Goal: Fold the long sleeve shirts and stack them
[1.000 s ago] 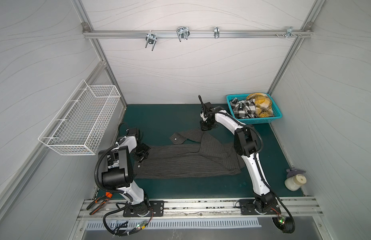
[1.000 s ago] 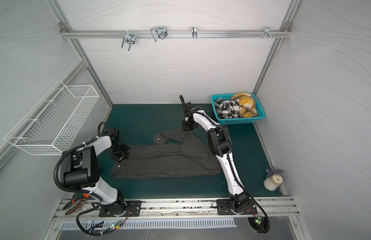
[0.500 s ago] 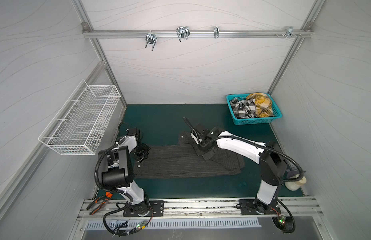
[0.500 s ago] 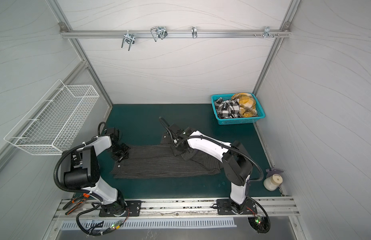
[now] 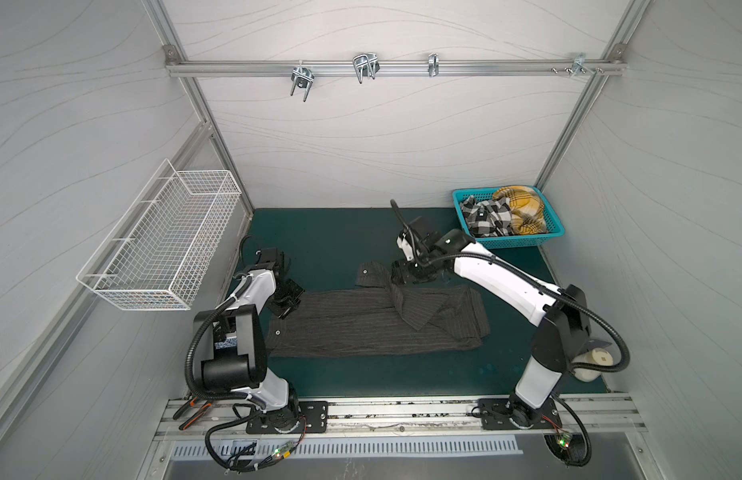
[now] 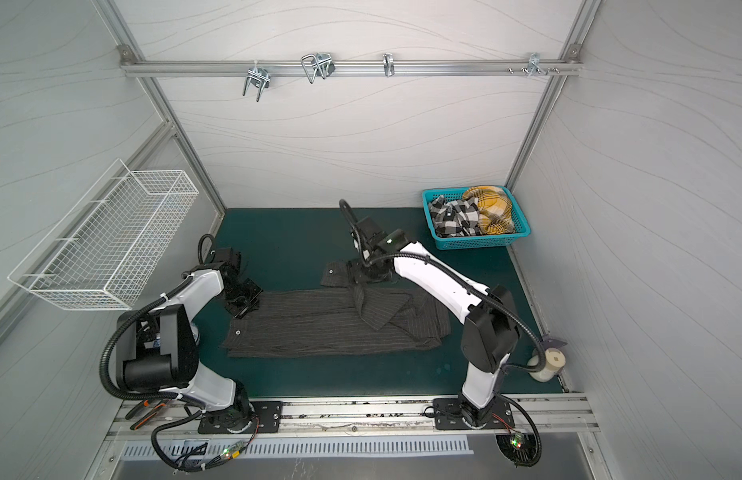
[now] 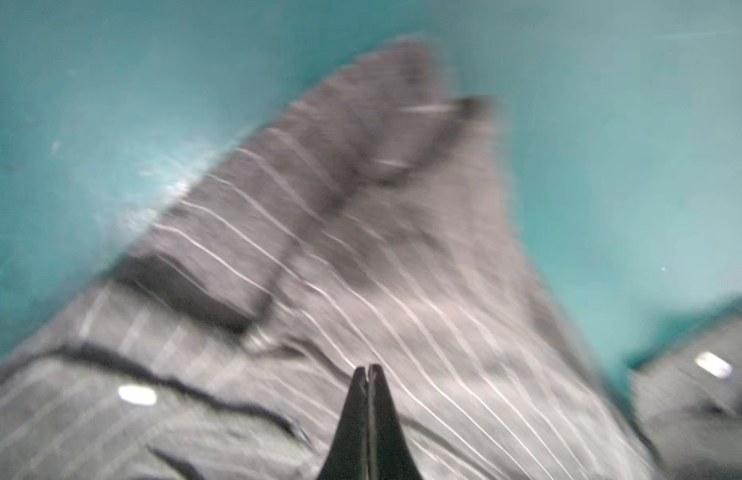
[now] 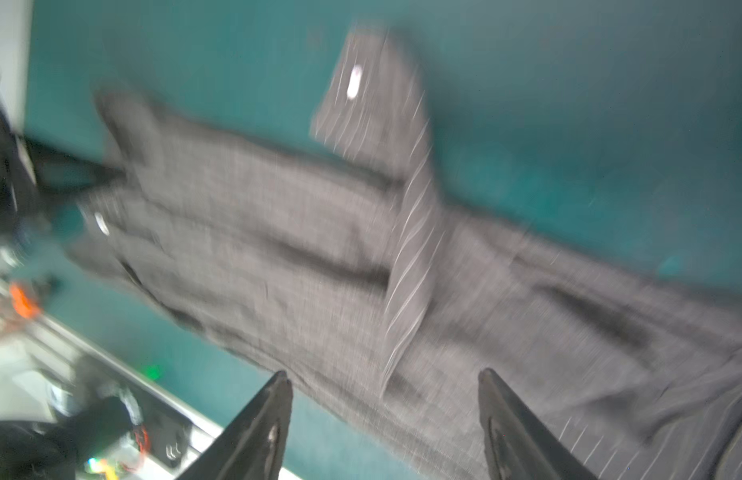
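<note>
Charcoal pinstriped shirt lies spread mid-mat, with one sleeve flipped toward 12 o'clock. Left gripper is fully closed at the shirt's 9 o'clock edge — whether it pinches cloth, cannot tell. Right gripper has its jaws wide apart and holds nothing; it hangs over that sleeve. Teal basket at 1 o'clock holds the black-and-white plaid shirt and the yellow plaid shirt. White wire basket sits on the wall at 9 o'clock.

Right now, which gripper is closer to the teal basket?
Right. The right gripper is above a sleeve of the charcoal shirt, on the side toward the teal basket; the left gripper is at the shirt's opposite end.
</note>
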Available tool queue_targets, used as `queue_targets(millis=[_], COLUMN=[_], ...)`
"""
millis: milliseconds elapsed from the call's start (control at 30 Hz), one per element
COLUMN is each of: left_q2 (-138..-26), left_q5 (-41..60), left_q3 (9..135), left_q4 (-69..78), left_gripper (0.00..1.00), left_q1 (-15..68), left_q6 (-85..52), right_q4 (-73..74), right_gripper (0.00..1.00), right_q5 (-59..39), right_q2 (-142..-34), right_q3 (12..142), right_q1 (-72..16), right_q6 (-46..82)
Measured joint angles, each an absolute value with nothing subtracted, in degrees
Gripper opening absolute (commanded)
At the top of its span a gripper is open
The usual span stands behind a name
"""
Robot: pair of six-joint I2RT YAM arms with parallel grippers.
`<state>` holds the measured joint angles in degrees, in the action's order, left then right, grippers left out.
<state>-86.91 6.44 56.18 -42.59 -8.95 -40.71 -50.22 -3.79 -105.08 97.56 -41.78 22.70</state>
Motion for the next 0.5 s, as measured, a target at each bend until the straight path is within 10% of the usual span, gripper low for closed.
queue_targets(millis=[300,500], left_q2=[-84.47,-84.47], left_q5=[7.16,7.66], left_q3=[57.43,57.17], left_q4=[-44.07,-44.07], left_gripper=[0.0,0.0], left_q1=[-8.08,-8.08], left_q6=[-40.75,-40.91], right_q4=[-51.55,-51.96], right_gripper=[0.67,0.2], right_q5=[-11.77,-14.96], right_q2=[-130.5,-134.37], right_q3=[113.25,113.6], right_q1=[-38.89,-37.5], right_q6=[19.07,20.08])
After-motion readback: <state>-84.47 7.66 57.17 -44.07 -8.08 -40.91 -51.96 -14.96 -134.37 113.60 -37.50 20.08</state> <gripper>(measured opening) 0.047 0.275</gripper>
